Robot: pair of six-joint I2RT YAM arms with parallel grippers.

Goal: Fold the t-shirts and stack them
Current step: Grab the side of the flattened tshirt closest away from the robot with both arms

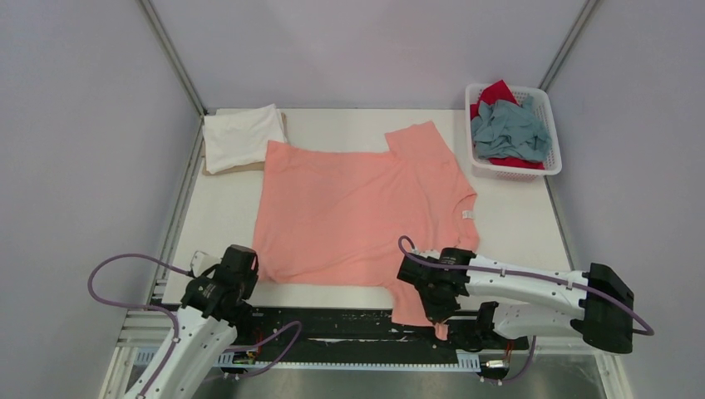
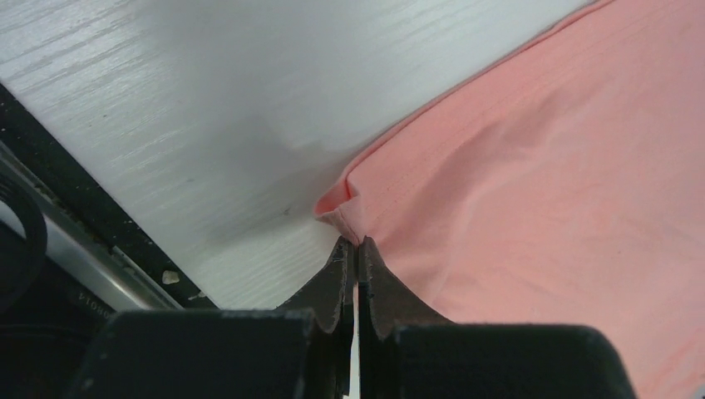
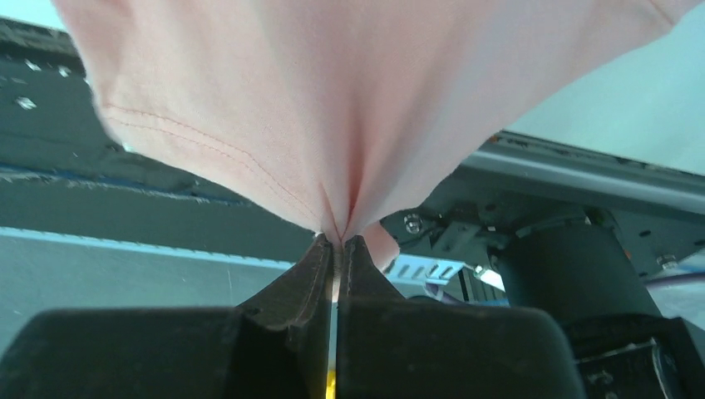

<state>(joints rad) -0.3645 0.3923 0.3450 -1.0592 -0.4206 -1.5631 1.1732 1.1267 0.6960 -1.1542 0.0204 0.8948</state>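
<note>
Two sets of jaws are pressed together on the salmon-pink t-shirt (image 1: pixel 357 208). The left jaws pinch its near hem corner, and the right jaws grip the sleeve that droops past the near edge of the counter (image 1: pixel 515 216). Beyond both, the shirt lies spread flat. Farther out from the left jaws, a folded white t-shirt (image 1: pixel 241 137) rests on a tan board (image 1: pixel 237 169). Far beyond the right jaws, a white basket (image 1: pixel 515 172) holds a grey-blue t-shirt (image 1: pixel 509 131) and a red t-shirt (image 1: pixel 499 90).

A spread shirt (image 1: pixel 357 208) lay in the middle of the counter (image 1: pixel 515 224), with one sleeve (image 1: pixel 406 309) hanging over the near edge. Behind it on the left, a folded shirt (image 1: pixel 241 135) sat on a board (image 1: pixel 235 170). Behind it on the right, a basket (image 1: pixel 515 171) held more shirts (image 1: pixel 511 129).
</note>
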